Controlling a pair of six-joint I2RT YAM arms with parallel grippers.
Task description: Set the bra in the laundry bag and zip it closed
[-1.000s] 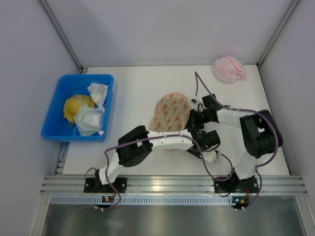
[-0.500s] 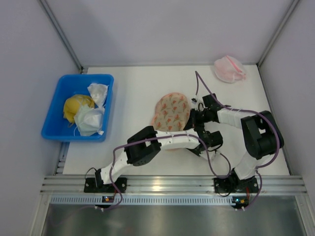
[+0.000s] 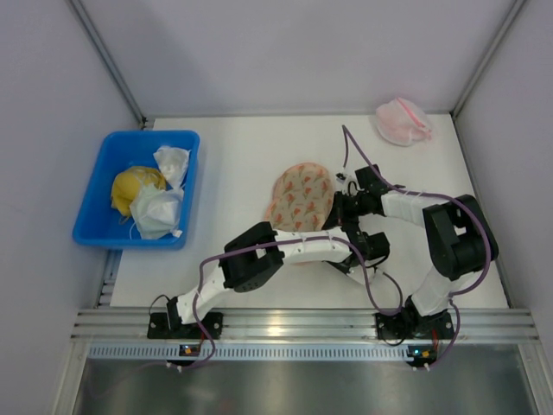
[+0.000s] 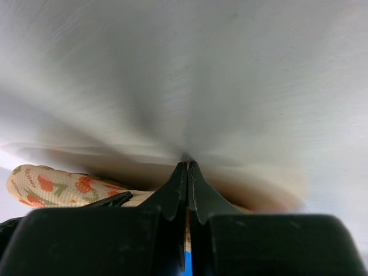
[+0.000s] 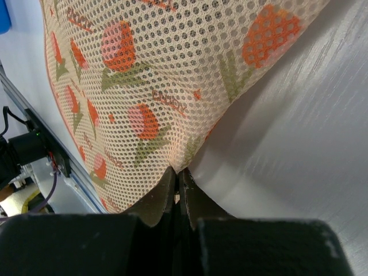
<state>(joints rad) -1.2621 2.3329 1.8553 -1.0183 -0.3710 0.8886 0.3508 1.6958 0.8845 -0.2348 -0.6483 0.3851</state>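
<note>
The laundry bag [image 3: 298,199], a peach mesh pouch with red-orange marks, lies flat in the middle of the table. My right gripper [image 5: 178,169] is shut on its edge, mesh [image 5: 144,86] bunched at the fingertips; from above it sits at the bag's right side [image 3: 335,212]. My left gripper [image 4: 188,164] is shut, tips pressed together down at the table just beside the bag [image 4: 52,187], by the bag's lower right edge [image 3: 361,249]. Nothing shows between its tips. The bra is out of view.
A blue bin [image 3: 130,239] at the left holds a yellow cloth lump [image 3: 134,186] and white cloth bundles [image 3: 160,212]. A pink-and-white mesh bundle [image 3: 403,121] lies at the far right corner. Grey walls close in the table on three sides.
The left arm's elbow has swung right and its jaws have closed. The right arm and the bag have barely moved.
</note>
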